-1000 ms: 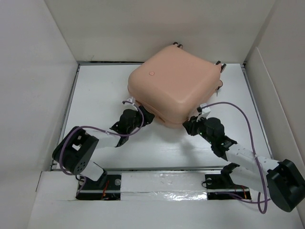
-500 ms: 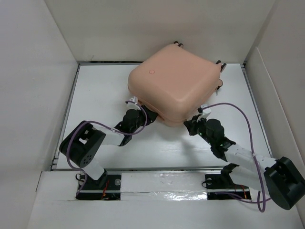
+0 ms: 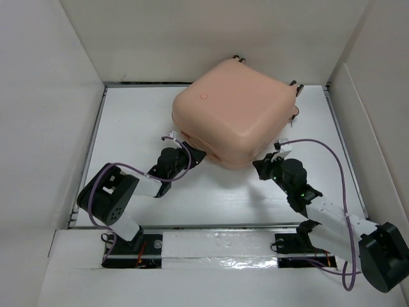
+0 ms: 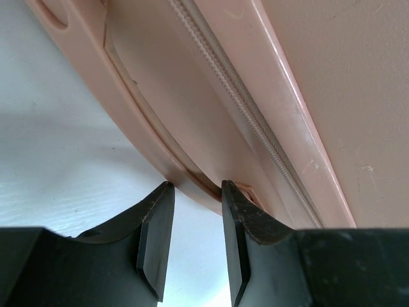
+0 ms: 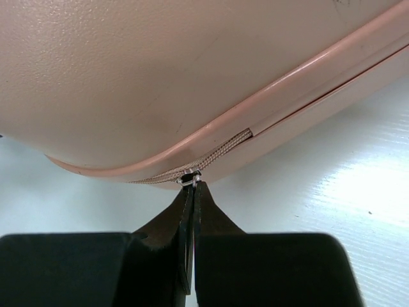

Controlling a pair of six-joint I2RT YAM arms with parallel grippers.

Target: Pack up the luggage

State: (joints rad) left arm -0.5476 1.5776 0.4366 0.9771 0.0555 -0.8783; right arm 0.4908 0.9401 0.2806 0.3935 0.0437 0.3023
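Observation:
The peach-pink luggage (image 3: 230,112) lies closed on the white table (image 3: 134,121), a round logo dot on top. My left gripper (image 3: 192,155) is at its near left edge. In the left wrist view the left gripper (image 4: 195,188) stands partly open, its tips touching the raised rim of the luggage (image 4: 287,96), and white table shows through the gap. My right gripper (image 3: 261,167) is at the near corner. The right wrist view shows the right gripper (image 5: 192,190) shut on the metal zipper pull (image 5: 189,180), below the luggage (image 5: 160,64) seam.
White walls (image 3: 51,96) close in the table on the left, back and right. The luggage's caster wheels (image 3: 238,59) point toward the back wall. A taped rail (image 3: 217,246) runs along the near edge between the arm bases.
The right gripper has closed on the zipper pull and shifted slightly right. The left gripper's jaws have narrowed against the luggage's near edge. The luggage has hardly moved.

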